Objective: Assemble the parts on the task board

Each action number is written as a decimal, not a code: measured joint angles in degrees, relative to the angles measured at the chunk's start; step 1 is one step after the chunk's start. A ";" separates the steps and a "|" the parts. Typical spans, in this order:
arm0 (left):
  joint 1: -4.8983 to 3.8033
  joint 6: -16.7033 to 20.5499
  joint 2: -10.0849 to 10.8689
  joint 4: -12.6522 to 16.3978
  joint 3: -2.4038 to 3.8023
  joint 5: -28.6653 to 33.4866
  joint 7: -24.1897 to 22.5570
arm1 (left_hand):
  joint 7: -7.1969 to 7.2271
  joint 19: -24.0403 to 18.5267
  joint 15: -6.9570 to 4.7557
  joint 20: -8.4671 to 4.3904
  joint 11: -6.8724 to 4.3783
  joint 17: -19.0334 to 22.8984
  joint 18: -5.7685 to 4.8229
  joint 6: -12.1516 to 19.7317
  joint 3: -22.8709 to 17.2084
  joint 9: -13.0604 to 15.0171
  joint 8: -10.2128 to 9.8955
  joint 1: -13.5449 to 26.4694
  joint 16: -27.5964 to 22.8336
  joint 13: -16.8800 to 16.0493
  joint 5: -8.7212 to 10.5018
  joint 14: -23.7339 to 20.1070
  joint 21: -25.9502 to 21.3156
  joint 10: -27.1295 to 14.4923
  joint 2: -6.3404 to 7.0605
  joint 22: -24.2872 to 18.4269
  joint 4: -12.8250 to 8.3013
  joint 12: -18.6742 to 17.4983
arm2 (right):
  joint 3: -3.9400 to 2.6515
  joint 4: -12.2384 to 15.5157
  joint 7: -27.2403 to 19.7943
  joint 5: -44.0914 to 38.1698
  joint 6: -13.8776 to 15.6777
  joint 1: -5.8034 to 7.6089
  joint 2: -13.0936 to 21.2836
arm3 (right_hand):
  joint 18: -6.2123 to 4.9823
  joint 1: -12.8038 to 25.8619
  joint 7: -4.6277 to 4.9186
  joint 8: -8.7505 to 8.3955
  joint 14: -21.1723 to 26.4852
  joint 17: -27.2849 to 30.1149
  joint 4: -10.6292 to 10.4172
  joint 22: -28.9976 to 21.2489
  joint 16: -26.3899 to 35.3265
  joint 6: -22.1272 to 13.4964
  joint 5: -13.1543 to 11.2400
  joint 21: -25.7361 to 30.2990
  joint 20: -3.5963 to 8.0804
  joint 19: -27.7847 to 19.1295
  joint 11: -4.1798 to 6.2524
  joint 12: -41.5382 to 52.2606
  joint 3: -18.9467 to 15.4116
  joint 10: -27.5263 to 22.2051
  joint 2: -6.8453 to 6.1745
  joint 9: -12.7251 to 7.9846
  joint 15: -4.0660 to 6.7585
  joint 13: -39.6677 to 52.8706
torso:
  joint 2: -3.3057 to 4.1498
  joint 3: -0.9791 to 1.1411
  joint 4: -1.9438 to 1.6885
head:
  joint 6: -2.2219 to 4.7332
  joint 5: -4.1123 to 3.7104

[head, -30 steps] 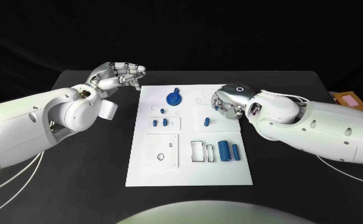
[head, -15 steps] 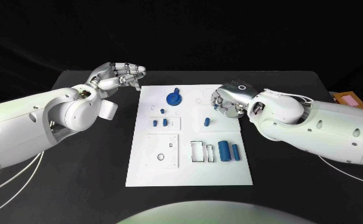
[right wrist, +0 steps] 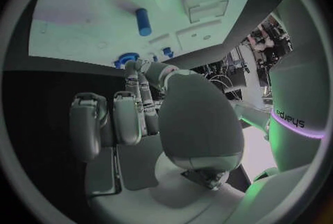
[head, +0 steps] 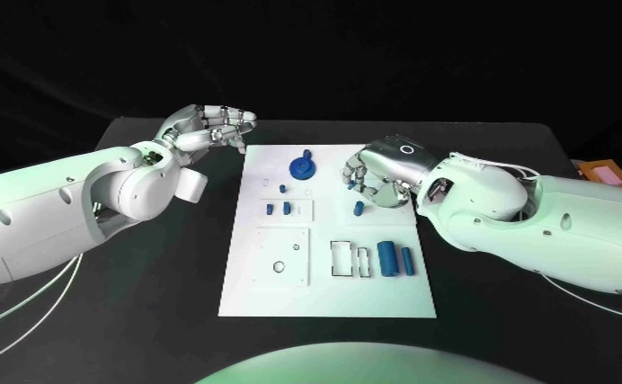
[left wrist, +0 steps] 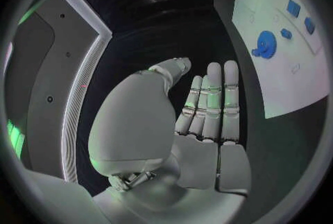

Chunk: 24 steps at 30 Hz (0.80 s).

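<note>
black cloth backs the dark table [head: 155, 294], where the white task board [head: 324, 299] lies at the middle. from the head view, the right hand [head: 369, 175] hangs above the board's far right part, fingers curled downward, grasping a small blue piece; a small blue peg [head: 357, 209] lies on the board just beneath it. the left hand [head: 208, 130] hovers off the board's far left corner, released. a blue gear [head: 301, 167] sits near the board's far edge.

left wrist view: fingers [left wrist: 215, 102] straight, palm empty, board [left wrist: 277, 85] beside them.

right wrist view: the peg [right wrist: 143, 21] lies beyond the fingertips, apart. it looks stiff, light and smooth; pinch its sides.
</note>
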<state>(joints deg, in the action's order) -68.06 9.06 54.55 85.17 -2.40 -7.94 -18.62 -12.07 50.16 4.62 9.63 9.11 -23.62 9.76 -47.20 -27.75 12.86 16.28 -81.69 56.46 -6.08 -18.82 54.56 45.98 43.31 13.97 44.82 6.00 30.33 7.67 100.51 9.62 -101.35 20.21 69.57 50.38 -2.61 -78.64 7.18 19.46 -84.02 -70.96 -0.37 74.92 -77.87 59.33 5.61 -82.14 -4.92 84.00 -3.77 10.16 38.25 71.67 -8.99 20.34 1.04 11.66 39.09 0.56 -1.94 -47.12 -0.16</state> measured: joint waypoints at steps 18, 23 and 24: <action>0.01 -0.10 -0.95 0.05 0.00 0.07 0.20 | 0.00 0.00 0.21 0.00 0.21 0.04 0.00 0.00 0.16 -0.05 0.00 0.00 0.00 0.05 0.00 -0.21 0.00 -0.21 0.00 0.00 -0.16 0.00 | 0.20 0.99 -1.25 0.78 0.41 -2.57 -8.80 | 0.00 0.16 0.02 -0.32 0.00 0.19 0.23 0.02 0.00 0.00 -0.16 0.00 0.00 0.00 0.14 -0.22 0.22 0.25 -0.17 0.16 0.00 0.02 | 0.07 -0.16 -0.01 | -0.75 4.32; 0.01 -0.11 -1.08 0.16 0.00 0.10 0.27 | 0.00 0.00 0.21 0.00 0.21 0.04 0.00 0.00 0.16 -0.05 0.00 0.00 0.00 0.05 0.00 -0.21 0.00 -0.21 0.00 0.00 -0.15 0.00 | 0.43 -0.03 -1.68 1.01 0.49 -4.65 -10.39 | -0.01 0.16 0.02 -0.45 0.00 0.19 0.33 0.02 0.00 -0.01 0.06 0.01 0.00 0.00 0.13 -0.33 0.31 0.26 -0.17 0.17 0.00 0.05 | 0.13 -0.09 0.06 | -1.24 5.09; 0.01 -0.11 -1.10 0.18 0.00 0.10 0.27 | 0.00 0.00 0.21 0.00 0.21 0.04 0.00 0.00 0.16 -0.05 0.00 0.00 0.00 0.05 0.00 -0.21 0.00 -0.21 0.00 0.00 -0.15 0.00 | 0.44 -0.25 -1.75 1.05 0.52 -5.00 -10.57 | -0.01 0.31 0.02 -0.48 0.00 0.18 0.33 0.02 0.00 -0.01 0.06 0.01 0.00 0.00 0.10 -0.33 0.31 0.30 -0.32 0.17 0.00 0.06 | 0.13 -0.09 0.06 | -1.29 5.17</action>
<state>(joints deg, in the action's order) -68.05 8.95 53.45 85.36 -2.40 -7.83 -18.35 -12.07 50.16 4.83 9.63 9.31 -23.57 9.76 -47.20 -27.59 12.82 16.29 -81.68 56.46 -6.03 -18.82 54.35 45.99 43.11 13.97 44.82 5.84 30.33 8.11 100.25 7.87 -100.30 20.73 64.57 39.81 -2.62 -78.33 7.20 18.98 -84.02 -70.77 -0.05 74.94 -77.87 59.32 5.67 -82.14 -4.92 84.00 -3.67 9.83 38.56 71.96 -9.31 20.50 1.03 11.71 39.22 0.47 -1.88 -48.41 5.00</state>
